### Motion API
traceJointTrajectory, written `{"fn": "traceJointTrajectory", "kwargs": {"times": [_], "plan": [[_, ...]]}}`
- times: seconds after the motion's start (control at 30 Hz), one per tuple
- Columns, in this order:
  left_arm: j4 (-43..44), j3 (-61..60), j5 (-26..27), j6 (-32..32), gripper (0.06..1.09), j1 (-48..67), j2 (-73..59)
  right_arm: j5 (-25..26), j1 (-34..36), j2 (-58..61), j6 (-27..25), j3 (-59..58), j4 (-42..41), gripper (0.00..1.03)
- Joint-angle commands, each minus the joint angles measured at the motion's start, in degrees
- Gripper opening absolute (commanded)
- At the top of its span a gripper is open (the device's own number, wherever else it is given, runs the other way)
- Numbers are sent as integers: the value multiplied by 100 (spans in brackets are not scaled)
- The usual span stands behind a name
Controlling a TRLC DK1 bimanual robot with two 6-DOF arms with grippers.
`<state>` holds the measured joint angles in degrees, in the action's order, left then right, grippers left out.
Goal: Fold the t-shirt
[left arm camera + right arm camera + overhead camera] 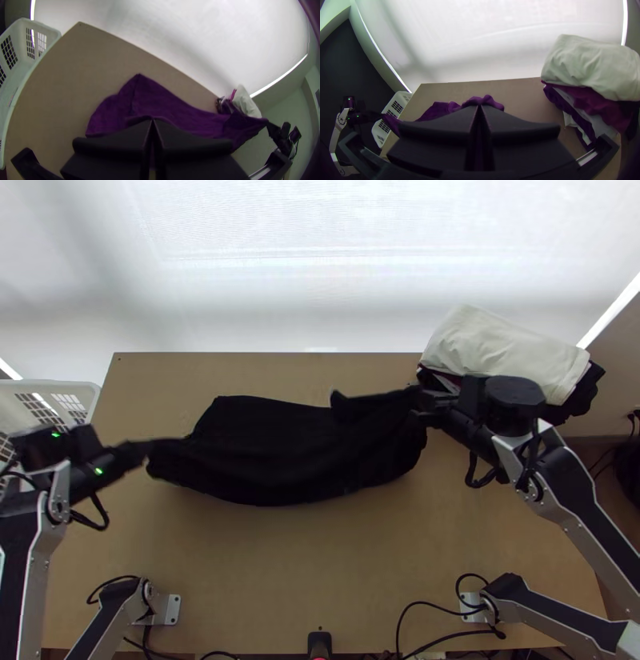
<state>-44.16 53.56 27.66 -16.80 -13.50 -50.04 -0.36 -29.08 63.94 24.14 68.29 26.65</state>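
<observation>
A dark t-shirt [280, 448] stretches across the middle of the table between the two grippers, its ends lifted; it looks purple in the wrist views. At its left end, my left gripper [156, 448] is shut on the cloth. My right gripper [416, 400] holds the upper right part, from which a dark flap points left. In the left wrist view the fingers of my left gripper [152, 123] meet over the t-shirt [166, 103]. In the right wrist view my right gripper [480, 108] is closed together on bunched t-shirt cloth [485, 101].
A stack of folded clothes with a pale one [496, 352] on top stands at the table's back right, near the right gripper. A white basket [76, 390] stands beyond the table's left edge. Black cables [432, 604] lie along the front edge.
</observation>
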Motion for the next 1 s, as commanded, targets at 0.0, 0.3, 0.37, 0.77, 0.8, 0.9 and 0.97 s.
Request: {"fn": "traceJointTrajectory", "kwargs": {"times": [0.0,0.3,0.37,0.77,0.8,0.9,0.97], "plan": [[-471,-206,38,634,10,163,91,-69,87,-180,196,-70,-46,3],[-1798,-381,38,2110,10,444,-137,-131,377,206,267,-106,-20,3],[-1859,-434,38,2119,10,638,-234,-131,386,312,267,-70,-38,3],[-1165,-707,-59,1741,10,1666,-1570,-131,350,830,592,-26,-46,3],[-1165,-707,-68,1794,10,1666,-1658,-131,333,857,627,-26,-46,3],[-1138,-689,-164,2014,10,1648,-1843,-131,315,945,671,-9,-29,3],[-1156,-689,-314,2277,10,1587,-1904,-131,315,989,688,-9,-20,3]]}}
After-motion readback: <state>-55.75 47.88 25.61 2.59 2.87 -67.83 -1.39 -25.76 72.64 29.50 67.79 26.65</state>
